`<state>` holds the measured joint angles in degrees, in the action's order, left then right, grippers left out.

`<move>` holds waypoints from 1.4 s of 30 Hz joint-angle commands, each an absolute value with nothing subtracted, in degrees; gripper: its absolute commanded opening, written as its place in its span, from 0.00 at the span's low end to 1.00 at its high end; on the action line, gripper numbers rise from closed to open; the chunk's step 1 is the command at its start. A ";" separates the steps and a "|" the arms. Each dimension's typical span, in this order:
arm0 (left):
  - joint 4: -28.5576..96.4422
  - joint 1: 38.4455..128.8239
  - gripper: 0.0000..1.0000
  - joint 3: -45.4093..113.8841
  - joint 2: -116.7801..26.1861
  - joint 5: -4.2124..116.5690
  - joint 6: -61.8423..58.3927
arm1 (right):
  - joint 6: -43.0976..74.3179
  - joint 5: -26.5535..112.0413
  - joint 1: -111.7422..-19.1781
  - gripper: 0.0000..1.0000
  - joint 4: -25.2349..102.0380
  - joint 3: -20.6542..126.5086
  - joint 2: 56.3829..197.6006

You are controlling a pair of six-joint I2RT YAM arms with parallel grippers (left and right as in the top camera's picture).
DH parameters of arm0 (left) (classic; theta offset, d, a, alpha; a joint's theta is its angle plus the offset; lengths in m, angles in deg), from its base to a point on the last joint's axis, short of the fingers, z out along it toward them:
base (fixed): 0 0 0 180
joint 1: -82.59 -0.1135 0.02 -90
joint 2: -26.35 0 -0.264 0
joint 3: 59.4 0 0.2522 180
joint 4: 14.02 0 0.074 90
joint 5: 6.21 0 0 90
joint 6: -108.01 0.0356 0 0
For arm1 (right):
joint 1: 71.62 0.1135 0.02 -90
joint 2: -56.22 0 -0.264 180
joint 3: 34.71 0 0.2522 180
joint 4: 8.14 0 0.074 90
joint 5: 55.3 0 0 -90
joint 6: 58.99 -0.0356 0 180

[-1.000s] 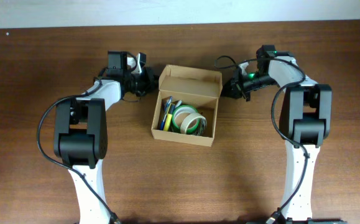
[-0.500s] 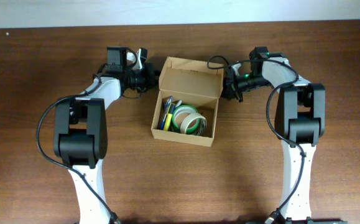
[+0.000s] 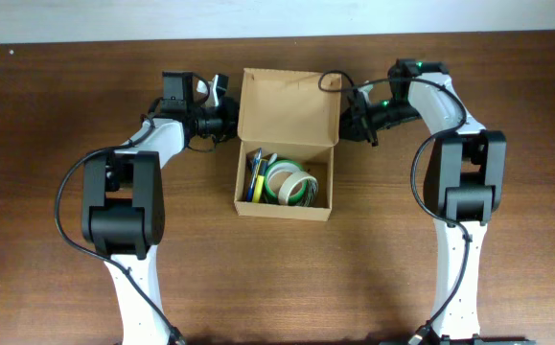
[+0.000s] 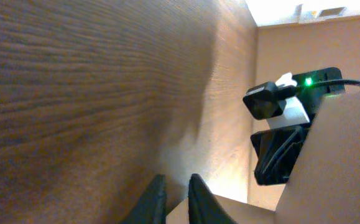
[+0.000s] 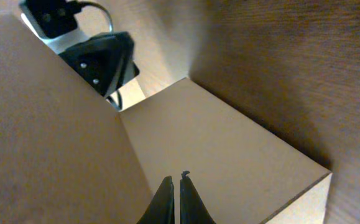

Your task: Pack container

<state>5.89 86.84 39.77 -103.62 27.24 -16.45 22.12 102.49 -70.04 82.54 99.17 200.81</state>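
Overhead, near edge first: both arm bases sit at the near side of the dark wood-grain table (image 3: 47, 287). The left arm (image 3: 124, 201) and right arm (image 3: 469, 182), white links with black joints, bend at the elbow and reach inward toward the far centre.

Between them is the box (image 3: 285, 213): plain light-brown cardboard, rectangular, open. Inside, tape (image 3: 287, 184) rolls, green and white rings, lie centre to right. Pens (image 3: 255, 182) lie along the left wall.

The lid (image 3: 289, 105) is raised from the far wall, flat and matte.

Left claw (image 3: 227, 120) is at the lid's left edge. Its wrist view shows the fingers nearly together with a thin gap and cardboard just beside them. Cannot tell whether it pinches the cardboard.

Right claw (image 3: 346, 120) is at the lid's right edge, fingers pressed together with nothing between them. The tips are over bare cardboard; contact unclear.
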 commanded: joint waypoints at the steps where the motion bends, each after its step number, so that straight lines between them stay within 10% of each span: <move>1: 5.67 86.42 0.18 41.21 -103.95 21.29 -16.80 | 25.25 101.86 -69.76 0.04 84.77 102.44 200.33; 21: -3.29 84.50 0.34 41.43 -103.95 -1.81 -23.18 | 39.85 96.52 -69.76 0.04 101.45 103.91 199.81; 28: -3.31 84.54 0.39 41.43 -103.93 -5.17 -23.59 | 40.26 94.82 -69.76 0.41 102.50 104.04 197.38; 42: -3.33 84.83 0.39 41.43 -103.93 -6.38 -24.40 | 39.06 93.94 -69.76 0.46 102.96 110.36 191.00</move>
<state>-3.14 84.72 40.27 -103.62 -4.85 -23.92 38.76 94.73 -70.02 102.72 108.08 195.52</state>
